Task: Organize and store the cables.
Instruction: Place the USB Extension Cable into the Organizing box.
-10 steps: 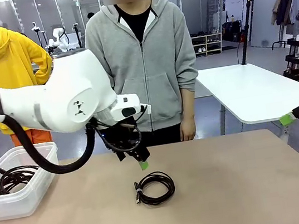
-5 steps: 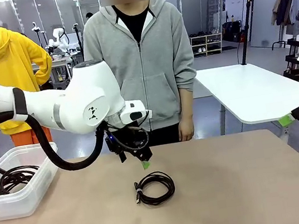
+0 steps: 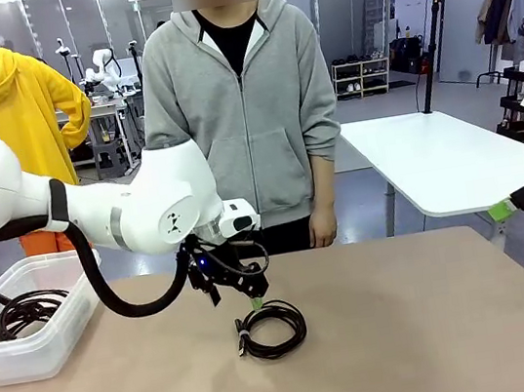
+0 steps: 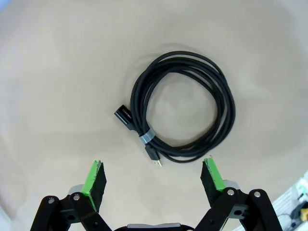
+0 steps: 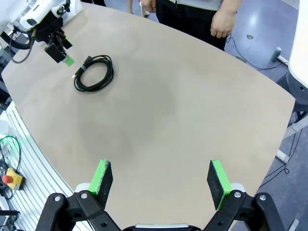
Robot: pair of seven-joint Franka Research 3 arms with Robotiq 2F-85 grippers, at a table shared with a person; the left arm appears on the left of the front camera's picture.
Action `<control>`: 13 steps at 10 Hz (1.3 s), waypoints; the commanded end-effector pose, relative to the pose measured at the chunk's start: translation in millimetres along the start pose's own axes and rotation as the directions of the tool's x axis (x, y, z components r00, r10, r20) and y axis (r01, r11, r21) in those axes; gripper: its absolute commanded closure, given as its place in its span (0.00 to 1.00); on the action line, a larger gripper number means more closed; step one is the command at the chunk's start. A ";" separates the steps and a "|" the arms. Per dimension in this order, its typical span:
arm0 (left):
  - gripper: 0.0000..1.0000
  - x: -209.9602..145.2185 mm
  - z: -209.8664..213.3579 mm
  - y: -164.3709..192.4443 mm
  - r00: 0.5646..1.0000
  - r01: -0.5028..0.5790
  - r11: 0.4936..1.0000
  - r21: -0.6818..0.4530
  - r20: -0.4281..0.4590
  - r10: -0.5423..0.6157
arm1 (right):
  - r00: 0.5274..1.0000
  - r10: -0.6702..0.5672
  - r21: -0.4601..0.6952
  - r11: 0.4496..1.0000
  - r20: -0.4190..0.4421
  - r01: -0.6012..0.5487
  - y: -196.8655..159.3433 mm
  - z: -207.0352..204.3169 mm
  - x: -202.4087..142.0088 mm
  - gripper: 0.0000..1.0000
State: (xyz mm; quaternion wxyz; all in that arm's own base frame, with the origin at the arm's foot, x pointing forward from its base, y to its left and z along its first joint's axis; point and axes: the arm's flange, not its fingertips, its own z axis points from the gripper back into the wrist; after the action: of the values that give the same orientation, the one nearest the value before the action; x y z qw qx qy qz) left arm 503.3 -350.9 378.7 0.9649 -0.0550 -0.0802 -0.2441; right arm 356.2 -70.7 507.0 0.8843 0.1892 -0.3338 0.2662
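Nearest to me, my left gripper (image 4: 154,180) hangs spread wide over the tan table (image 4: 57,72), green pads well apart with nothing between them. Just beyond the fingertips lies the coiled black cable (image 4: 180,113), flat on the table, wound in a round loop and bound by a small grey tie (image 4: 146,136), with its USB plug ends poking out beside the tie. From the front, my left gripper (image 3: 255,299) sits at the coil's far rim, close above it and apparently not yet touching the cable (image 3: 272,329).

I judge this as the approach for the pick: the coil is not yet grasped. The next move calls for lowering so one finger lands inside the loop and the other outside, then closing on the bundled strands, ideally near the tie.

Further off at my left stands the clear plastic bin (image 3: 56,335), already holding other coiled cables (image 3: 21,313); that looks like the destination.

My right gripper (image 5: 161,183) hovers spread and empty, well apart from the work. A person (image 3: 244,110) stands at the far side, hands down.
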 end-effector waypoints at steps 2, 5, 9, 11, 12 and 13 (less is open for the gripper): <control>0.00 3.8 -26.9 -2.5 0.984 -0.180 0.984 0.006 0.000 0.180 | 1.000 -0.013 -0.010 1.000 0.005 0.013 -0.4 -1.2 1.5 0.00; 0.00 -0.4 -43.8 -0.8 0.965 -0.263 0.965 0.007 -0.009 0.263 | 1.000 -0.013 -0.010 1.000 0.005 0.013 -0.4 -1.2 1.5 0.00; 0.00 -2.3 -61.9 4.1 0.946 -0.324 0.946 0.011 -0.031 0.324 | 1.000 -0.013 -0.010 1.000 0.005 0.013 -0.4 -1.2 1.5 0.00; 0.00 -2.2 -69.7 10.4 0.935 -0.356 0.935 0.011 -0.005 0.356 | 1.000 -0.013 -0.010 1.000 0.005 0.013 -0.4 -1.2 1.5 0.00; 0.00 -2.7 -71.4 11.8 0.933 -0.360 0.932 0.029 0.011 0.360 | 1.000 -0.013 -0.010 1.000 0.005 0.013 -0.4 -1.2 1.5 0.00; 0.08 -4.2 -72.8 13.4 0.929 -0.371 0.928 0.033 0.007 0.371 | 1.000 -0.013 -0.010 1.000 0.005 0.013 -0.4 -1.2 1.5 0.00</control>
State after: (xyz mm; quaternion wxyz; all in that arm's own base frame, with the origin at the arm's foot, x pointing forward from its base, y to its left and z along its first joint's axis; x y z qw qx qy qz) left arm 518.9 -344.9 309.1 0.9941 -0.0602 -0.0554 -0.0709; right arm 356.2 -70.7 507.0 0.8843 0.1892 -0.3338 0.2662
